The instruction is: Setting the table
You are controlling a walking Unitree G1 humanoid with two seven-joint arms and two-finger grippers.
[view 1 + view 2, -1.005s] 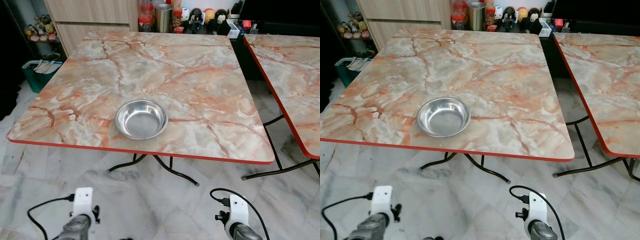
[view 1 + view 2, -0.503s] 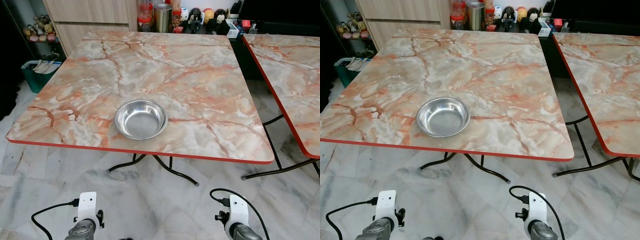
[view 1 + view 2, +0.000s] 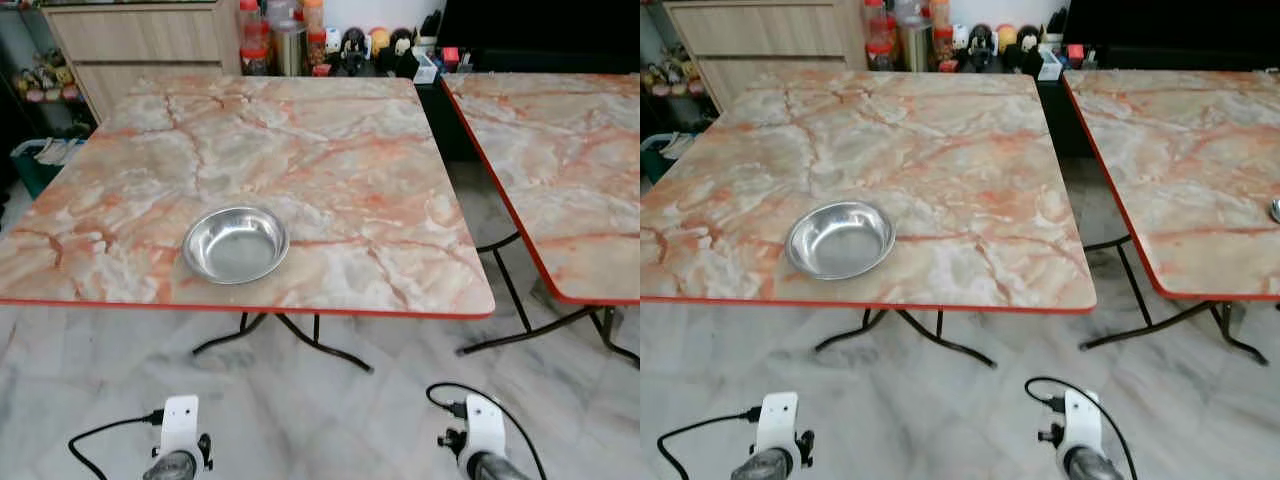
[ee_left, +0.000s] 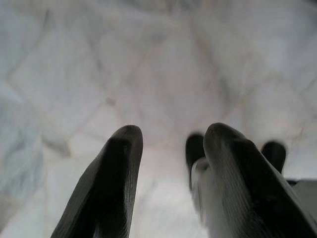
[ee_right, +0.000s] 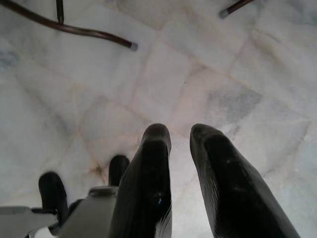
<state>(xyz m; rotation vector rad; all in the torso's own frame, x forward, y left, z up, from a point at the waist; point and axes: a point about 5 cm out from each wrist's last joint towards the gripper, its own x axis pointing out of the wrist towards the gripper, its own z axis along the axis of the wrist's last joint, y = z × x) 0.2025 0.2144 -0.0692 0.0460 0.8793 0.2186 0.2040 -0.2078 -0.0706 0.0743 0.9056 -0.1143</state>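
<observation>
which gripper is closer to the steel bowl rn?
Left. The left gripper hangs low over the floor, almost straight in front of the steel bowl. The right gripper hangs equally low but further off to the bowl's right.

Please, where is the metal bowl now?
The metal bowl stands on the left marble table, near its front red edge, about midway along it.

floor (image 3: 120,360): pale grey-white marble tiles with faint veining, evenly lit. main surface (image 3: 330,150): square folding table, pink-orange marble pattern, red edge band, dark curved metal legs (image 3: 300,335) underneath. second surface (image 3: 560,150) of the same pattern stands just beside it on the right, a narrow gap between. behind: light wood cabinet (image 3: 140,40) with drawers, a row of jars and small figurines (image 3: 330,45), dark unit (image 3: 540,30) at far right.
</observation>
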